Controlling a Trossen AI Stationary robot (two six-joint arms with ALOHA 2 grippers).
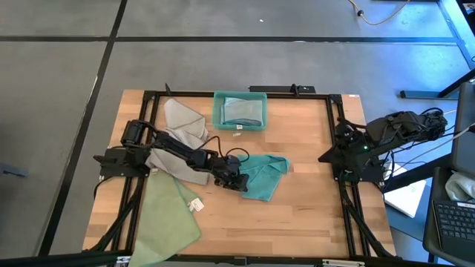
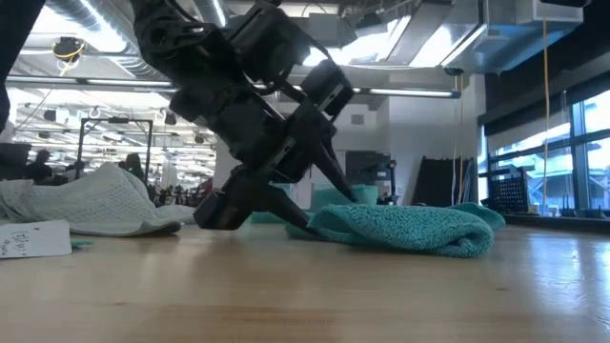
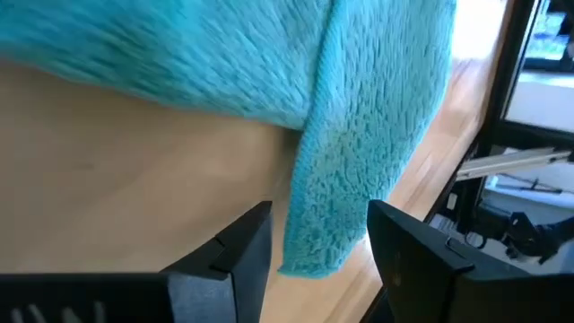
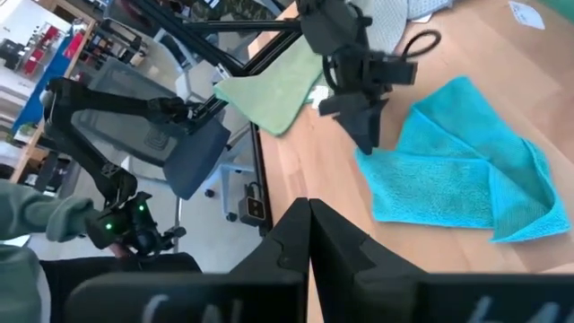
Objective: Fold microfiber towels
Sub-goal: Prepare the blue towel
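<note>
A pale green towel [image 1: 169, 215] hangs over the bench's [image 1: 297, 215] front-left edge, with a grey towel [image 1: 185, 122] behind it. At mid-bench the left hand [image 1: 239, 180], fingers apart, meets a teal towel's [image 1: 263, 174] edge. The right hand [image 4: 309, 235] waits closed and empty at the right side.

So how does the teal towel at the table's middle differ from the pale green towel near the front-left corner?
The teal towel is a saturated blue-green and lies partly folded with layers overlapping; the pale green towel is muted and lies spread mostly flat. The left gripper, fingers open, is at the teal towel's edge; nothing touches the pale green towel. The pale green towel looks larger as laid. Both are soft cloths on the wooden table.
</note>
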